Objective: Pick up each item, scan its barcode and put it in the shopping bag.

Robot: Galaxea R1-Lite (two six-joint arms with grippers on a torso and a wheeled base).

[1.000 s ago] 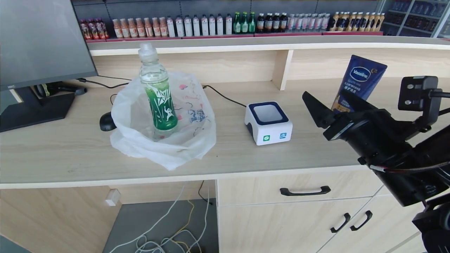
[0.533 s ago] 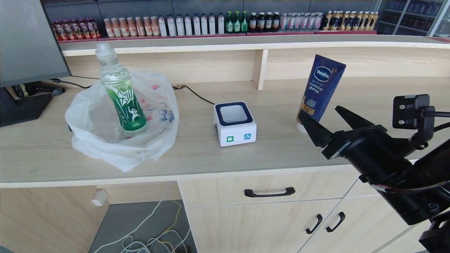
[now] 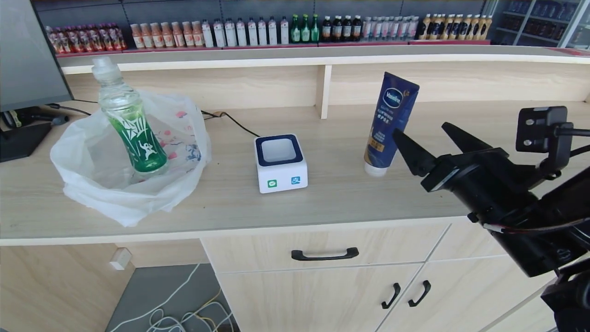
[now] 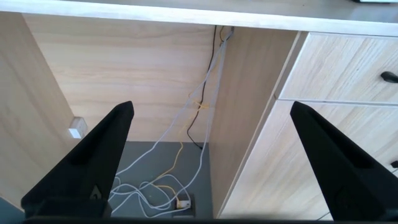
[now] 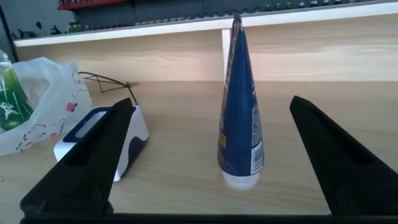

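Observation:
A blue tube stands cap-down on the wooden counter, right of the white scanner. My right gripper is open, held above the counter top and level with the tube. In the right wrist view the tube stands between the spread fingers, a short way ahead of them. A green-labelled bottle stands upright in the white shopping bag at the counter's left. My left gripper is open and empty, low down, facing the space under the counter.
A monitor base and cables sit at the far left. A raised shelf with a divider backs the counter. Drawers with black handles are below. Loose cables lie on the floor under the counter.
The whole head picture has slid left, so the camera has moved right along the counter. The tube, earlier partly behind my right gripper, now shows whole beside its finger. Both grippers stay open.

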